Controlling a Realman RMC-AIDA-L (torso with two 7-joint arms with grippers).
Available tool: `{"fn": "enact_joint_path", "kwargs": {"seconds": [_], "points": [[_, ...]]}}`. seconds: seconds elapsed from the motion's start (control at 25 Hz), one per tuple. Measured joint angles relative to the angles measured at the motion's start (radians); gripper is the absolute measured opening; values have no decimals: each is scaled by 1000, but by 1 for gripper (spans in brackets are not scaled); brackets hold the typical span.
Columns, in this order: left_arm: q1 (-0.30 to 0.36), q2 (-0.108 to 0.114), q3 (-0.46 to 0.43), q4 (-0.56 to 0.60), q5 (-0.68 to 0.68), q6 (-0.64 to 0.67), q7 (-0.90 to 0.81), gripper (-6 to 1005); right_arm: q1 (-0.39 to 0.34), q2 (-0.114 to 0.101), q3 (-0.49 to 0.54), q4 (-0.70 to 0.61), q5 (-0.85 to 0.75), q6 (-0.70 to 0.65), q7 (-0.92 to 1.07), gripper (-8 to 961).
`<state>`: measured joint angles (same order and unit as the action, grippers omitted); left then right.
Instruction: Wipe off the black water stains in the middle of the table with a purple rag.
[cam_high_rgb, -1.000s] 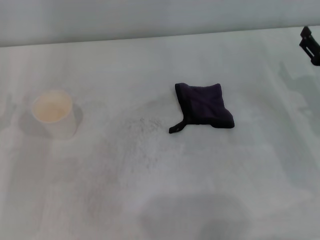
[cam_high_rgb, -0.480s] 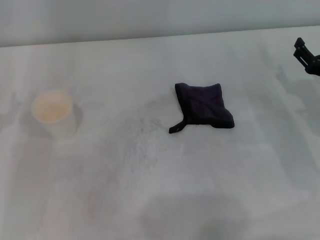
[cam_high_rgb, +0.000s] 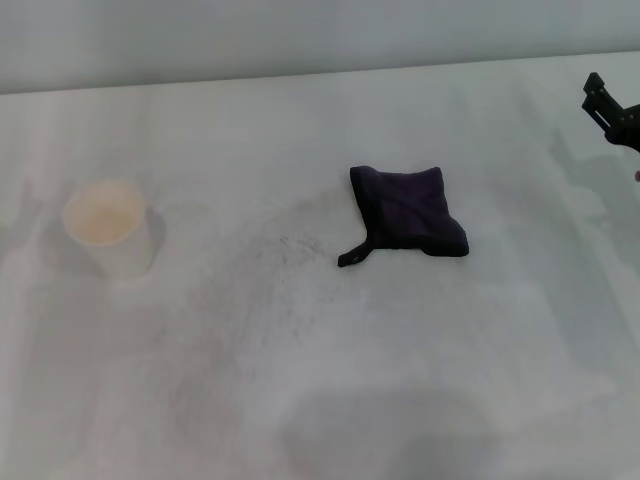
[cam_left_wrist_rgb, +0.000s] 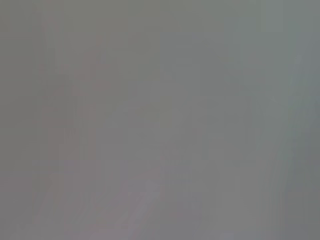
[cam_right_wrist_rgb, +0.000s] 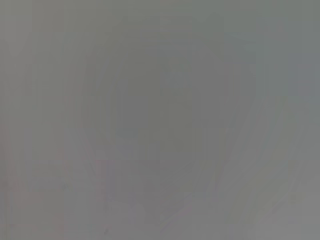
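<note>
The purple rag lies flat on the white table, right of centre in the head view, with a small tail at its near-left corner. No black spot shows; it is hidden or out of view. Faint grey smudges lie left of the rag. My right gripper shows only as a dark tip at the far right edge, well right of the rag and apart from it. My left gripper is out of view. Both wrist views show only plain grey.
A white cup stands upright on the left side of the table. The table's far edge runs along the top of the head view.
The right gripper tip at the right edge has shifted slightly, moving a little left and down into view. The rag and the cup have not moved.
</note>
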<state>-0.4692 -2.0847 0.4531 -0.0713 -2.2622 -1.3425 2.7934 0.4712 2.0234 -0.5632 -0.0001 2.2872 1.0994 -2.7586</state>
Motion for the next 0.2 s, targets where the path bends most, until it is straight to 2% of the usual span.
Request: {"fn": "enact_joint_path", "kwargs": {"seconds": [0.2], "points": [[-8,0,0,2,-1,6,0,891,7,0,3,0,0,-1,1,870]]}}
